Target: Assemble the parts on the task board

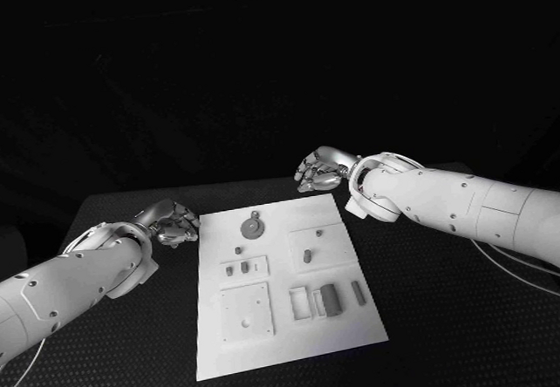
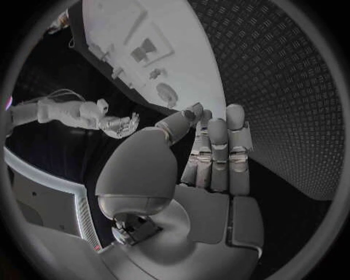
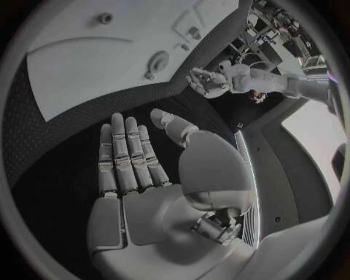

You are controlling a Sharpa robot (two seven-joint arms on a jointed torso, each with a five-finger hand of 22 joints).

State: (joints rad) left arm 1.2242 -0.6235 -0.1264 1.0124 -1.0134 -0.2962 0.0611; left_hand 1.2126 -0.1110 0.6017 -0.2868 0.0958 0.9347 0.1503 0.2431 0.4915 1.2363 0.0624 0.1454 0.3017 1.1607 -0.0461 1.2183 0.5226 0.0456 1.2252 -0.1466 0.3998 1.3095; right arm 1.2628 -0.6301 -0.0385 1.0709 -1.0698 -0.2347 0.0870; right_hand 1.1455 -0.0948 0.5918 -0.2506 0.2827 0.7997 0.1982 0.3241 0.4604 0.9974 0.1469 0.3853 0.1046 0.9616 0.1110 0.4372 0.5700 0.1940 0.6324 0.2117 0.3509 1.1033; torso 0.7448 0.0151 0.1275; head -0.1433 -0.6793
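Showing straight fingers (image 3: 124, 154) wrist-side; head view shows them too.

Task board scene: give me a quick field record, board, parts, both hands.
task board: white plate mid-table on black table
parts: small grey pieces on the board, including a round one near the far edge
left hand: beside the board's left edge, fingers straight and together, holds nothing
right hand: past the board's far edge, fingers extended, holds nothing
contact: neither hand touches a part
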